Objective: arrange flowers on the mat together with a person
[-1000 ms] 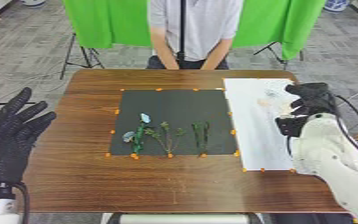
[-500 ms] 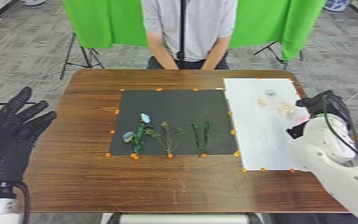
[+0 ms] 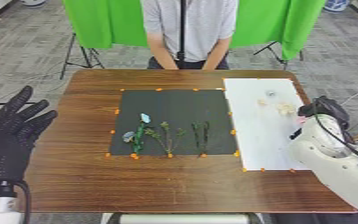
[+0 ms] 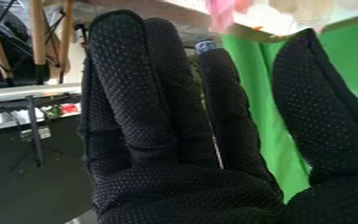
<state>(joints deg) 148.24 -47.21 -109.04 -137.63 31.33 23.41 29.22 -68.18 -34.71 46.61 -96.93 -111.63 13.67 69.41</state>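
You're roughly partway through, by my reading: the greenery looks laid out, while the blooms look mostly left to do. Well to the left of your right hand [image 3: 330, 111], the dark mat [image 3: 171, 105] carries a blue flower [image 3: 145, 118], a paler blue one [image 3: 128, 136] close by it, a branching sprig [image 3: 167, 140] and a pair of thin green stems [image 3: 206, 135], all on its near half. The mat's far half is bare, so you've room for more. Just beside your right hand lies a pink bloom [image 3: 302, 119] on the white sheet [image 3: 264, 145], with cream blooms [image 3: 286, 108] a little farther forward and a small pale flower [image 3: 270, 93] beyond those; these probably want moving across. Your right hand has its fingers straight and its thumb well apart, with nothing in its grasp. Your left hand [image 3: 5, 145] is spread and empty, off to the left of the mat, away from every flower.
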